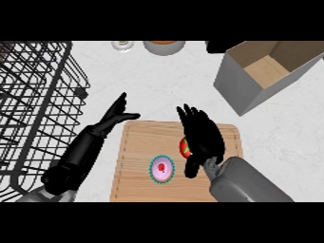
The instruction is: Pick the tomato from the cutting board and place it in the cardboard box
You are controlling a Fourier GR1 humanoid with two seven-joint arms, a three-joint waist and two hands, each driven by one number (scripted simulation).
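Note:
The red tomato [184,145] lies on the wooden cutting board [139,142], mostly covered by my right hand [201,137], which hovers over it with fingers stretched forward and thumb pointing down toward the board's near side. Only a sliver of the tomato with its green stem shows at the hand's left edge. My left hand [117,114] rests open at the board's upper left corner, fingers pointing away. The cardboard box [262,76] stands open at the upper right, grey outside and tan inside.
A pink cupcake with teal wrapper [162,168] sits on the board's near half. A black wire dish rack [24,104] fills the left side. A small white cup [123,45] and an orange-filled bowl [164,45] stand at the counter's far edge.

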